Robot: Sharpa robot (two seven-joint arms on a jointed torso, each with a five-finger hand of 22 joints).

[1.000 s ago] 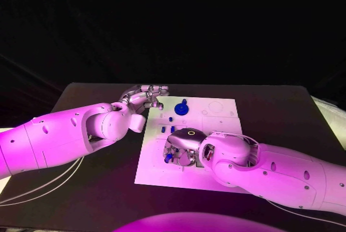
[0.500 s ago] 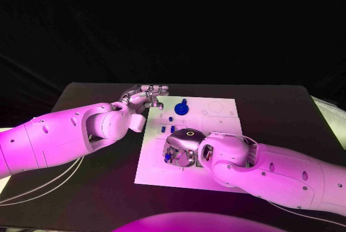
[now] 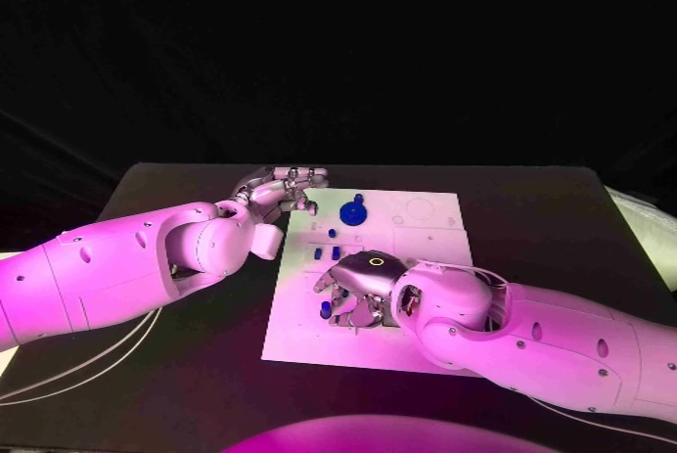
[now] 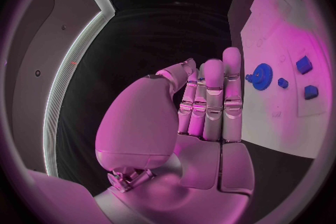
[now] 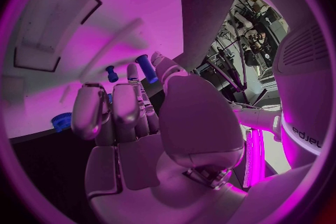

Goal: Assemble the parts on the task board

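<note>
The board [image 3: 424, 238] lies mid-table with small blue parts on it: a gear [image 3: 353, 213] near its far edge, pegs [image 3: 328, 252] nearer. The right hand [image 3: 360, 292] hovers over a peg [image 3: 326, 305], fingers curled; whether it grips anything I cannot tell. The left hand [image 3: 283, 191] hovers flat-fingered and empty at the board's far corner. The parts look light, stiff and slick, best pinched by their sides. No writing is legible on the board

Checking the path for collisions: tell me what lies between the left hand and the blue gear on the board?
Bare white task board only. In the left wrist view, nothing sits between the left hand and the blue gear.
</note>
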